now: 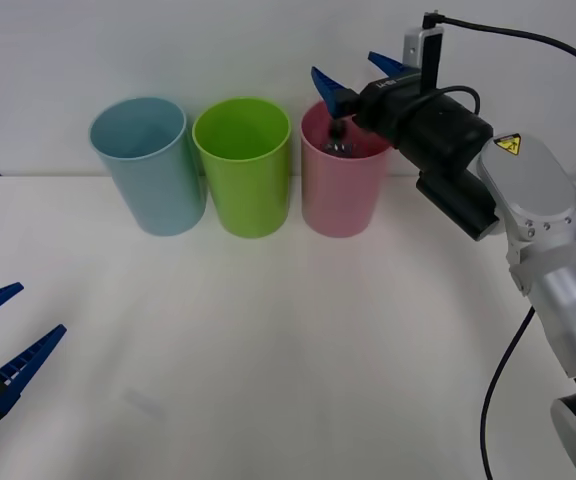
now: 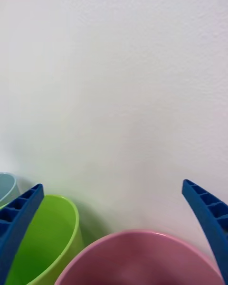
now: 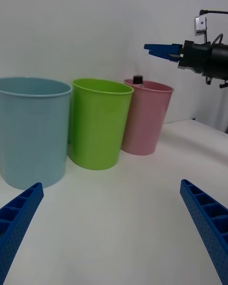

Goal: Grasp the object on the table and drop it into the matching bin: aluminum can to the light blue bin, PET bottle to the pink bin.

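Smooth, faintly glossy plastic forms the pink bin [image 1: 343, 185], green bin [image 1: 243, 170] and light blue bin [image 1: 150, 170] on the matt white table [image 1: 268, 350]; ribbed blue plastic fingers [image 3: 204, 223] look matt.

Three tall round bins stand in one row on the table [image 1: 268, 350]: one light blue bin [image 1: 148, 165], one green bin [image 1: 243, 165] just beside it, and one pink bin [image 1: 343, 190] on the green bin's other side. One PET bottle [image 1: 336, 138] sits inside the pink bin, black cap at the rim.
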